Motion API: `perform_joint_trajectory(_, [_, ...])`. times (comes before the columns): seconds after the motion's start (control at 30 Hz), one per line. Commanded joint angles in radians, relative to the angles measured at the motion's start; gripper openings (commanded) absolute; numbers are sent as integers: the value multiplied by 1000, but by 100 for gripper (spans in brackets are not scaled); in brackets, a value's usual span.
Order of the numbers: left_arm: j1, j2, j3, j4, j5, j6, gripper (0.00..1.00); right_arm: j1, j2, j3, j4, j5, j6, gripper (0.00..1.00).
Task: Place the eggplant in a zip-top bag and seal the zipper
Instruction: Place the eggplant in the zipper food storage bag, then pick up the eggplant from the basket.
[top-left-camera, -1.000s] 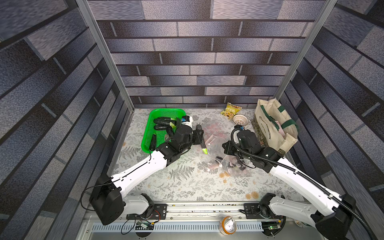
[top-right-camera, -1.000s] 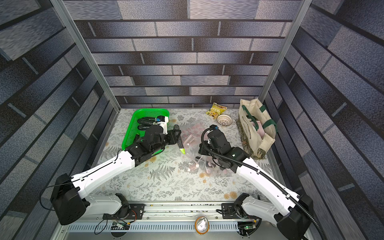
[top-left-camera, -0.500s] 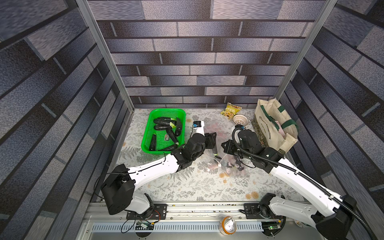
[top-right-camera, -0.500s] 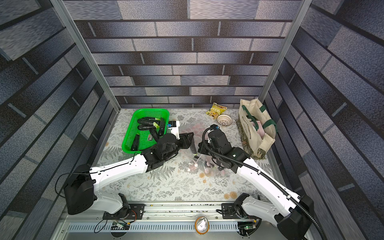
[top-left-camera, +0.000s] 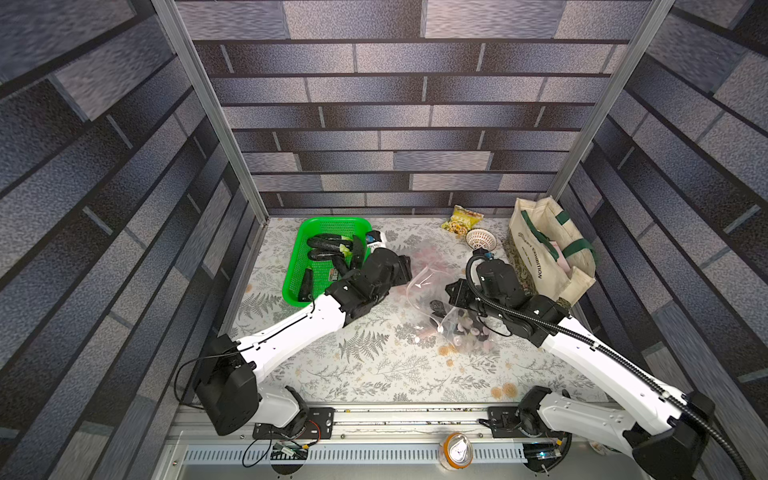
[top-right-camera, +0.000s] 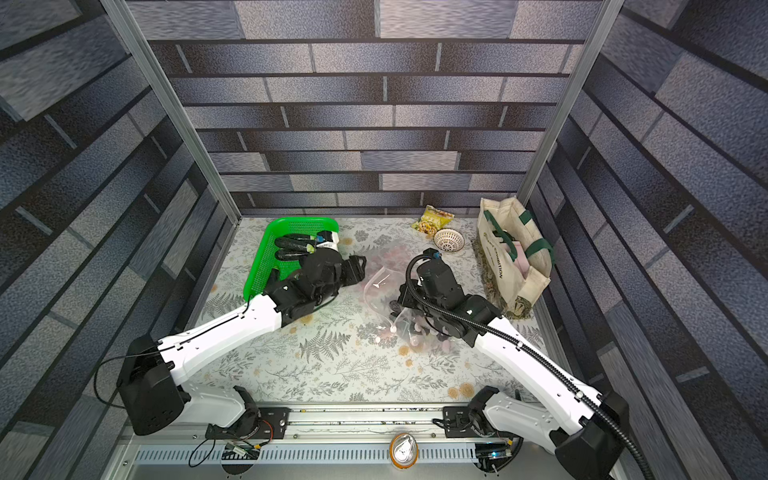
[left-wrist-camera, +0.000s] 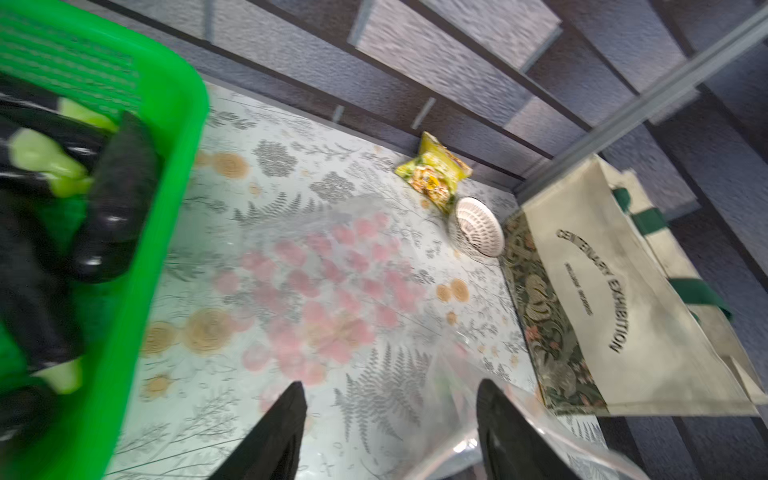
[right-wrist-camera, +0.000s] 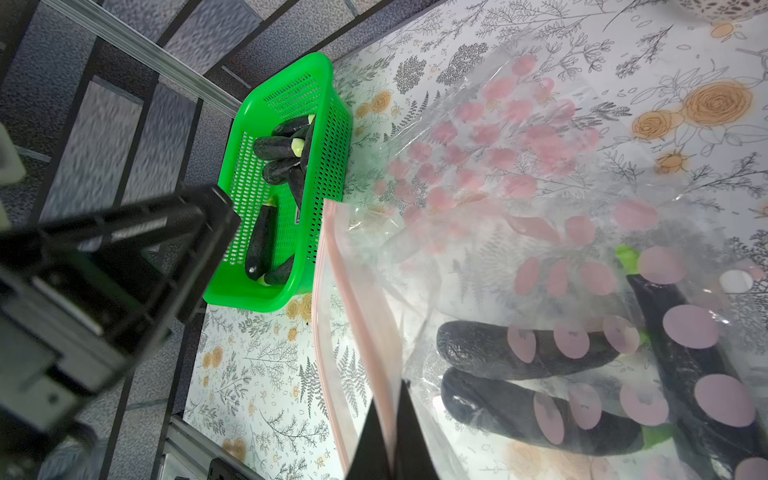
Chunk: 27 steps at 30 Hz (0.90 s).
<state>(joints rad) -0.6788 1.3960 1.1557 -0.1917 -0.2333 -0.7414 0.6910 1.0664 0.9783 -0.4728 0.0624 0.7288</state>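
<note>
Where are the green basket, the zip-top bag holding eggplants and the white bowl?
green basket (top-left-camera: 296, 259): in a top view, bare mesh wall.
zip-top bag (right-wrist-camera: 478, 291): right wrist view, clear film.
white bowl (top-left-camera: 481, 240): in a top view, its inside.

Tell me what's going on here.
The right gripper is shut on the rim of the bag, holding its mouth open. At least two eggplants already lie inside it. The left gripper is open and empty, between the bag's mouth and the basket, where more eggplants lie. The zipper is not yet sealed.
</note>
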Motion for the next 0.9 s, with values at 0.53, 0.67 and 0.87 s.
perform_joint_trajectory(0.53, [491,195,166,-396,300,134,66,-7,8,-1,-34,16,-56,0])
perform_joint_trajectory(0.67, [534,254,177,-390,275,127,66,-7,9,-6,-35,7,-55,0])
perform_joint_trajectory(0.87, [570,388,259,-384,281,135,66,-7,1,-7,-51,20,-64,0])
